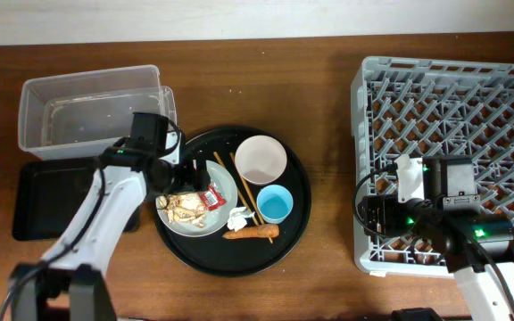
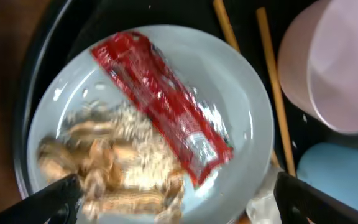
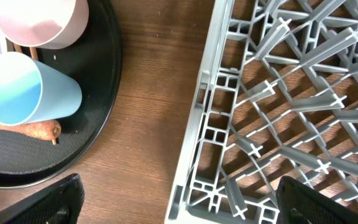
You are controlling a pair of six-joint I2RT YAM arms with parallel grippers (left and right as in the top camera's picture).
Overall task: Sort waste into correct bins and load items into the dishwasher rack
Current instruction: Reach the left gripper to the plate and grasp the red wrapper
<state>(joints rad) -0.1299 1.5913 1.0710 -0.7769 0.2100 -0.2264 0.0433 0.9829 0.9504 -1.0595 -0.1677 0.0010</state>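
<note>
On the far left, the clear rectangular plastic tub [image 1: 92, 82] and the shallow black rectangular tray [image 1: 43, 201] are waiting side by side. My left gripper [image 2: 182, 198] is hovering just right of them with its fingers spread wide and nothing between them. It is looking straight down on the pale grey round plate [image 2: 244, 118]. The red snack wrapper [image 2: 163, 102] is lying directly under me on that plate, touching the beige flaky food scraps [image 2: 114, 168]. In the wrist view its long axis is running diagonally, upper left to lower right, so it is skewed to my closing line. I am judging that a wrist turn should come before descending. Far right, my right gripper [image 3: 179, 200] is also hanging open, at the edge of the large light-grey plastic dishwasher rack [image 3: 278, 93], well apart from the wrapper. The left arm is the nearer one.
</note>
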